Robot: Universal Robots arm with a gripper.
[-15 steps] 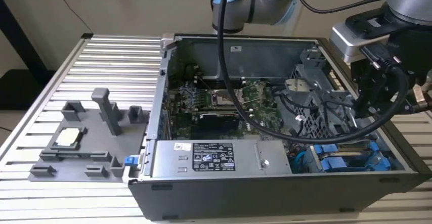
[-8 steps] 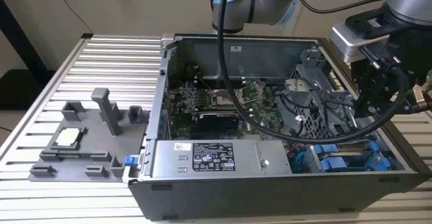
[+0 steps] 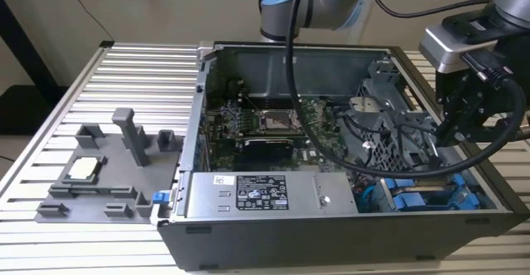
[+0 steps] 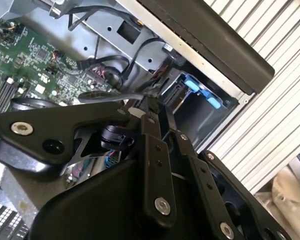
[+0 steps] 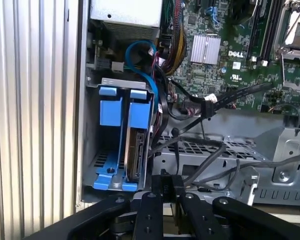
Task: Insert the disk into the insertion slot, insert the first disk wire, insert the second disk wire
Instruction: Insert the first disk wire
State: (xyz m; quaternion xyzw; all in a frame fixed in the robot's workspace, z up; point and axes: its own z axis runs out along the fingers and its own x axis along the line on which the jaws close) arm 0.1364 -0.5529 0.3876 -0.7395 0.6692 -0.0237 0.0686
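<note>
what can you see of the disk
In the first wrist view the disk stands on edge inside the slot, clipped in a bright blue plastic carrier with tabs at the open end. Its thin silver-grey metal edge faces out. Blue and black cables run close beside it; whether any is plugged in is unclear.

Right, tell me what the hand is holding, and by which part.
Cannot be told: a thin black wire reaches the hand, but any hold is hidden.

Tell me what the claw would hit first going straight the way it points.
Probably the black cables lying over the perforated grey cage, ahead of the claw; the disk stands beside that line. Depth is unclear.
</note>
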